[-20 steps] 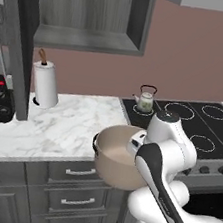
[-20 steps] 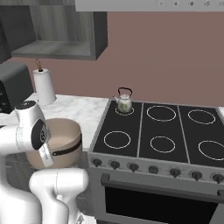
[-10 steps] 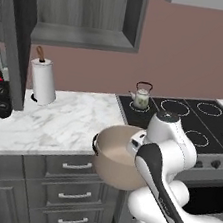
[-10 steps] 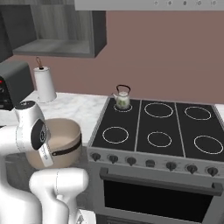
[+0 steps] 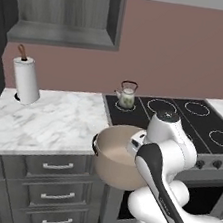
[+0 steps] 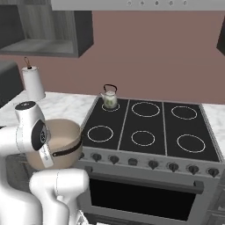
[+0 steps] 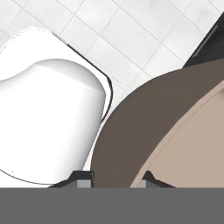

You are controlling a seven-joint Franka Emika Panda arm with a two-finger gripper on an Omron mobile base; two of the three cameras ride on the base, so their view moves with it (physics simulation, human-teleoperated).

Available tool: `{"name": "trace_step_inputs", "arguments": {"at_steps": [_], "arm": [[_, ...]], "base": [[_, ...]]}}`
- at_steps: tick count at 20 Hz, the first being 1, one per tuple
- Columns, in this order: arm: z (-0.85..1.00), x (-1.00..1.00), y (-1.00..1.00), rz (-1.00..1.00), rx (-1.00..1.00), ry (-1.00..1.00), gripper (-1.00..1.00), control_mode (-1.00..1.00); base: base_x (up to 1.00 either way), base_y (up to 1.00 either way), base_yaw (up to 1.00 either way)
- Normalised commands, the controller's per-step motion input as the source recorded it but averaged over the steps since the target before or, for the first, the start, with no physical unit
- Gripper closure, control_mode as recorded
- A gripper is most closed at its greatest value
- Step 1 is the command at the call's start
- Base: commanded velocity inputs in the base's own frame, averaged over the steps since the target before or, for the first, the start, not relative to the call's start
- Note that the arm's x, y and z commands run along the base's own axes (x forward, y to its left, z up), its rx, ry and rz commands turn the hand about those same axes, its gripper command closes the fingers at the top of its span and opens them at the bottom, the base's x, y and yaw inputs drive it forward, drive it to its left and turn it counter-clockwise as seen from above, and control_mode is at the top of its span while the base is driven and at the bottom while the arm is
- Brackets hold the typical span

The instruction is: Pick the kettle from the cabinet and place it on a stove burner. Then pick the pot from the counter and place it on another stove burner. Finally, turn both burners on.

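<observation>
Fingers point(image 7: 113, 177) clamped on the rim of the tan pot point(image 5: 114, 154), one tip outside the wall and one inside, the pot held aloft in front of the drawers. Beyond the fingers, the kettle point(image 5: 127, 95) stands on a rear burner point(image 6: 110, 107) of the cooktop point(image 6: 149, 127); the marble tabletop point(image 5: 46, 119) lies beside it.

No readable text, labels, brand names, numbers or signs appear in any view. A small dark mark on the robot arm point(image 6: 45, 154) in the right base view is too blurred to read. The knobs point(image 6: 153, 164) along the cooktop front carry no legible markings, and the kettle point(image 5: 127, 96) bears only a floral pattern, no words
</observation>
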Motion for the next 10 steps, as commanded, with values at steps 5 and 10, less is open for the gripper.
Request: {"name": "trace_step_inputs", "arguments": {"at_steps": [5,10], "arm": [[0.00,0.00,0.00,0.00,0.00,0.00,1.00,1.00],[0.00,0.00,0.00,0.00,0.00,0.00,1.00,1.00]], "base": [[-0.01,-0.50,0.00],[0.00,-0.51,0.00]]}}
